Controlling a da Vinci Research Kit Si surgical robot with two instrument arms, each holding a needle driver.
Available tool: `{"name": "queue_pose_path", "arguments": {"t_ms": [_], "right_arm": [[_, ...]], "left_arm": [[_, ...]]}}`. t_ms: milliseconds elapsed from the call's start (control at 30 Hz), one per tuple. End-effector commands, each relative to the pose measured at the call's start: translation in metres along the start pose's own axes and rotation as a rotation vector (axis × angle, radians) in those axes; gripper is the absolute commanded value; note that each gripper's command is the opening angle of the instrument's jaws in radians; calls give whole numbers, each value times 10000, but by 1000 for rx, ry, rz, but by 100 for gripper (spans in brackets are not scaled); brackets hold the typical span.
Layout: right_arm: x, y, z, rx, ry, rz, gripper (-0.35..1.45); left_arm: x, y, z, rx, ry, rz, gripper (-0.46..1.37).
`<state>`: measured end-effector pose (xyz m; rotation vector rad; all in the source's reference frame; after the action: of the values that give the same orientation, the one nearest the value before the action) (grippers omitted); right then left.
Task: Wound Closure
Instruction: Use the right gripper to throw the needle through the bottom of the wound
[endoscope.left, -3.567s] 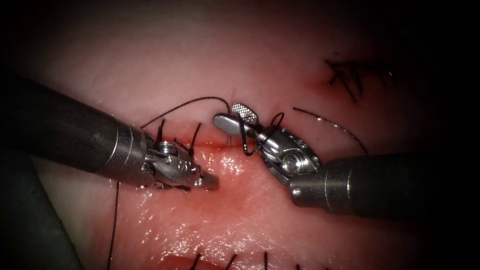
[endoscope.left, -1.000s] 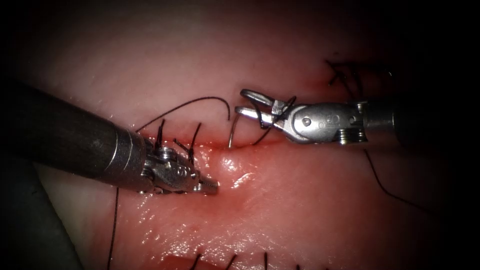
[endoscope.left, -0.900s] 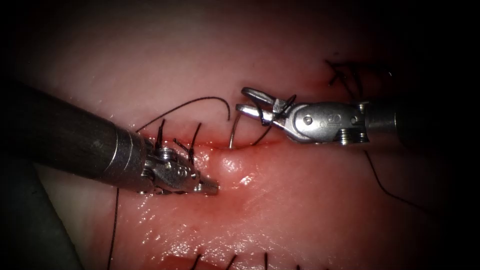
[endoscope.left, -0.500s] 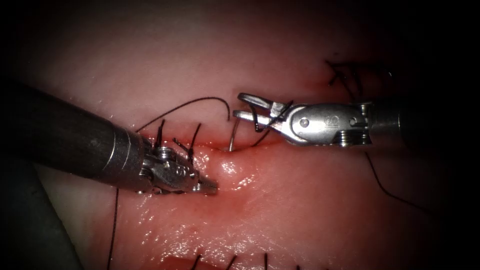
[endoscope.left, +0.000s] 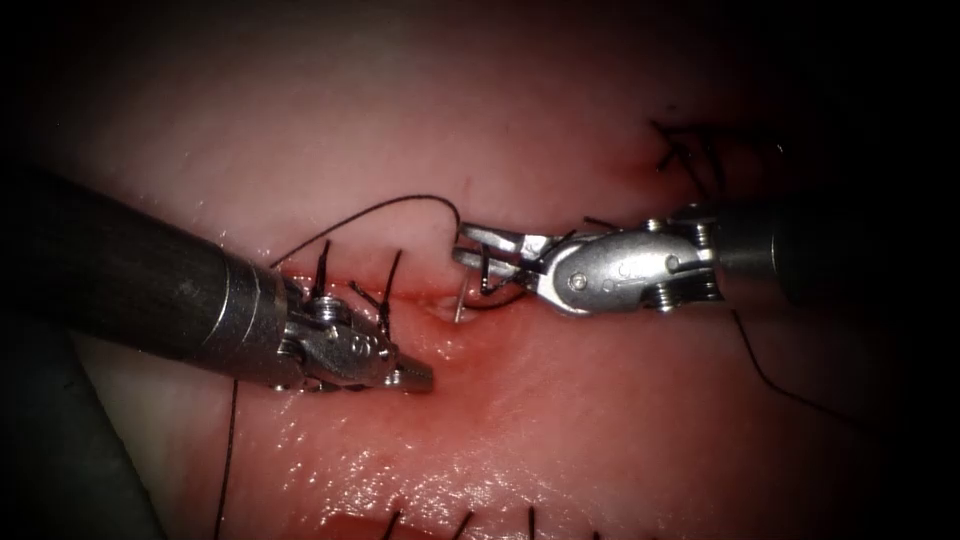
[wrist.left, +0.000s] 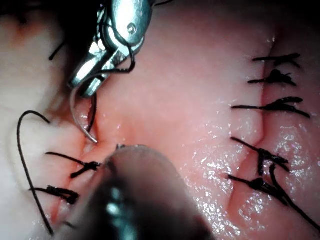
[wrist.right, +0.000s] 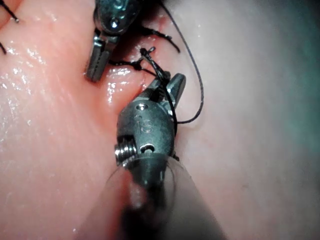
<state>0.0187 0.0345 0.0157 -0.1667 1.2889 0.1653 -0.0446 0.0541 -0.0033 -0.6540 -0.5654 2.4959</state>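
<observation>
Down comes the right end effector (endoscope.left: 468, 246) compared with half a second back, dipping lower toward the cut (endoscope.left: 420, 296) and tilting its tips downward, while the needle (endoscope.left: 459, 305) shows less bare steel above the tissue (endoscope.left: 560, 420) than it did. Left end effector (endoscope.left: 418, 376) sits just where it was a moment ago.

Right now the needle stands in the cut's line, just under the right end effector's tips, its lower end in the tissue. From the left wrist view you can see it as a thin silver arc (wrist.left: 80, 117) curving from that tool's tips (wrist.left: 85, 82) down into the wound edge. Jaws there are only narrowly parted around the needle's upper end; whether they grip it firmly I cannot tell. Dark thread (endoscope.left: 385, 208) loops over the jaws and arcs away to the left above the cut.

Right arm reaches in nearly level from the right, wrist bent slightly down. Left arm slants in from the left, its end effector closed, holding nothing that I can see, tip resting on the tissue just below the cut, beside finished stitches (endoscope.left: 385, 280). Red fluid (endoscope.left: 470, 340) glistens around the wound.
</observation>
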Motion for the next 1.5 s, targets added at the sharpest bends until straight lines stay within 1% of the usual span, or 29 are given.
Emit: {"name": "queue_pose_path", "arguments": {"t_ms": [33,100,167,200,233,267,300,400,433,500,533,600,633,800,933,1000,1067,1167,1200,1233,1267,1433,1500], "right_arm": [[-1,0,0,1,-8,53,-35],[-5,3,1,5,-16,118,-35],[-10,9,4,9,-32,219,-35],[-16,15,6,9,-46,303,-35],[-17,18,7,13,-51,333,-35],[-21,22,9,11,-59,399,-35],[-27,31,11,7,-75,484,-35],[-36,45,16,12,-112,523,-35],[-42,54,18,15,-131,560,-35],[-45,58,20,21,-134,585,-35],[-49,61,21,24,-138,632,-35],[-51,62,22,34,-142,685,-35],[-53,62,23,47,-141,738,-35],[-51,61,25,57,-140,828,-35],[-51,64,26,58,-145,967,-35],[-50,65,28,72,-148,1022,-35],[-49,67,31,83,-172,1075,-35],[-49,65,36,116,-226,1147,-35],[-48,63,38,137,-246,1192,-35],[-48,62,39,142,-255,1208,-35],[-47,60,40,150,-269,1252,-35],[-41,51,42,199,-319,1368,-35],[-38,43,41,225,-355,1436,-35]], "left_arm": [[0,0,1,-9,0,0,-35],[0,1,2,-8,1,1,-35],[-3,4,4,-6,1,-3,-35],[-4,5,5,-7,3,-1,-35],[-5,7,5,-6,3,0,-35],[-6,7,6,-8,4,0,-35],[-7,9,7,-7,4,1,-35],[-7,10,6,-8,5,3,-35],[-8,12,5,-9,5,3,-35],[-8,13,5,-9,5,4,-35],[-8,14,5,-9,5,4,-35],[-8,14,5,-9,5,4,-35],[-8,13,5,-9,5,4,-35],[-9,12,6,-9,5,0,-35],[-9,14,8,-11,7,2,-35],[-10,14,9,-11,8,-2,-35],[-11,13,10,-11,8,0,-35],[-11,11,11,-12,9,-4,-35],[-11,10,12,-13,9,-3,-35],[-11,10,12,-13,9,-3,-35],[-11,10,12,-14,10,-2,-35],[-11,10,12,-15,10,-1,-35],[-11,9,11,-15,10,-1,-35]]}}
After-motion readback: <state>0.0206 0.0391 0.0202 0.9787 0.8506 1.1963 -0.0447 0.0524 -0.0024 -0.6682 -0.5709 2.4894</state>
